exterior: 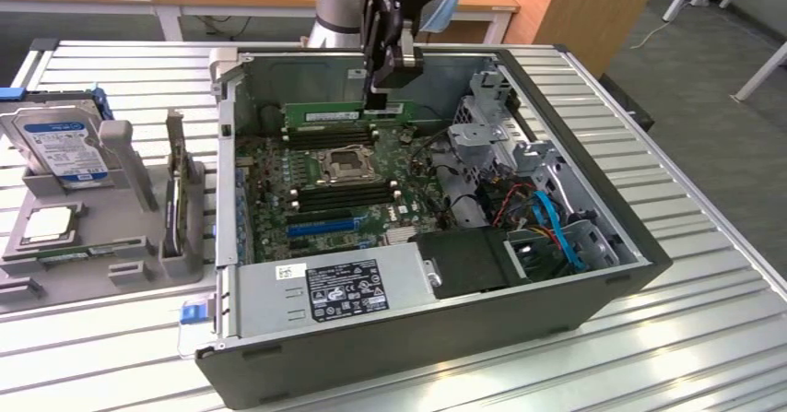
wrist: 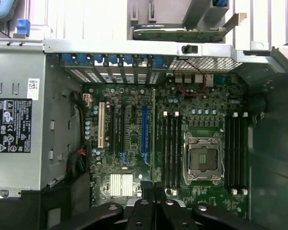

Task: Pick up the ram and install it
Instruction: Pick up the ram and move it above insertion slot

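**Pincer** [exterior: 385, 99] [wrist: 153, 190]: black metal, 2 slim straight fingers, pinching the ram near 1 end of its upper edge.

**Ram** [exterior: 326, 114]: long, narrow, flat green board with a white label. Held level, long edge down, inside the case, above the motherboard. Contact with any slot not discernible.

**Case** [exterior: 591, 274]: dark grey sheet-metal box, lying on its side, open upward, directly below the pincer. Contents:
- Motherboard [exterior: 357, 195] [wrist: 129, 143]: green, densely studded, flat on the case floor.
- Processor socket [exterior: 348, 163] [wrist: 201, 158]: square, silver-framed, below the pincer. Nothing seated in it.
- Memory slots [exterior: 350, 138] [wrist: 170, 148]: long, black, white-tipped, in banks on 2 sides of the socket. 1 bank just beneath the ram.
- Power supply [exterior: 332, 288]: silver box with a black label, at the case end farthest from the pincer.
- Cables [exterior: 559, 232]: blue and glossy, to the exterior view's right of the pincer.

**Holder** [exterior: 135, 264]: matte grey moulded tray outside the case, well to the exterior view's left of the pincer. Contents:
- Hard drive [exterior: 68, 149]: silver with a blue-and-white label, propped upright.
- Processor chip [exterior: 50, 223]: square, silver, lying flat.

**Worktop** [exterior: 688, 338]: slatted silver metal under the case and holder.
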`<state>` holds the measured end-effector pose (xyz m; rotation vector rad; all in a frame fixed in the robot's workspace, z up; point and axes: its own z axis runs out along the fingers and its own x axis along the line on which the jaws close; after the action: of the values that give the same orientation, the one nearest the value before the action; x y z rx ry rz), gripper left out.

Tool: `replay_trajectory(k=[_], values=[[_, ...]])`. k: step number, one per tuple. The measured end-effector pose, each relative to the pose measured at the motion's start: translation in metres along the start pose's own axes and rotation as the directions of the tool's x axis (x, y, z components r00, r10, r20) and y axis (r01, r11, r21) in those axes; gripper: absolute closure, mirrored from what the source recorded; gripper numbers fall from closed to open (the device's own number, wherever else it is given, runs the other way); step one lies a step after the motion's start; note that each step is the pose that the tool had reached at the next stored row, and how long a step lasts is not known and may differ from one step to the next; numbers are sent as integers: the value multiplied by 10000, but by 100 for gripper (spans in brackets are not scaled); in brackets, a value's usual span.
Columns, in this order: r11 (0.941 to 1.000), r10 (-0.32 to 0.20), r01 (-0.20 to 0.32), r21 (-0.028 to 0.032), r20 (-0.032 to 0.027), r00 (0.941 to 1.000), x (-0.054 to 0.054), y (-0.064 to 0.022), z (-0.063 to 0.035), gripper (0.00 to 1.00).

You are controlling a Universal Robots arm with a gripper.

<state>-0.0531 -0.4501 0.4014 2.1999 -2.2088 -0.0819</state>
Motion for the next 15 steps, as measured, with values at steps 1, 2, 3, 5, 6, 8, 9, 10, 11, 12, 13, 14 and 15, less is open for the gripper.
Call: replay_trajectory(k=[1,2,3,5,6,8,9,10,11,12,13,14,15], values=[[10000,1,-1,0,1,10000,-22,0,2,89],[10000,0,0,1,2,10000,-43,0,4,89],[10000,1,-1,0,1,10000,-64,0,5,89],[10000,0,0,-1,0,10000,-107,0,7,89],[10000,0,0,0,-1,10000,-127,0,9,89],[10000,1,-1,1,1,10000,-165,0,12,89],[10000,1,-1,0,1,10000,-182,0,13,89],[10000,0,0,0,0,10000,-200,0,14,89],[10000,0,0,0,0,10000,-216,0,16,89],[10000,1,-1,0,0,10000,-231,0,16,89],[10000,0,0,0,0,10000,-246,0,18,89],[10000,0,0,0,0,10000,-261,0,19,89],[10000,0,0,0,1,10000,-277,0,21,89]])
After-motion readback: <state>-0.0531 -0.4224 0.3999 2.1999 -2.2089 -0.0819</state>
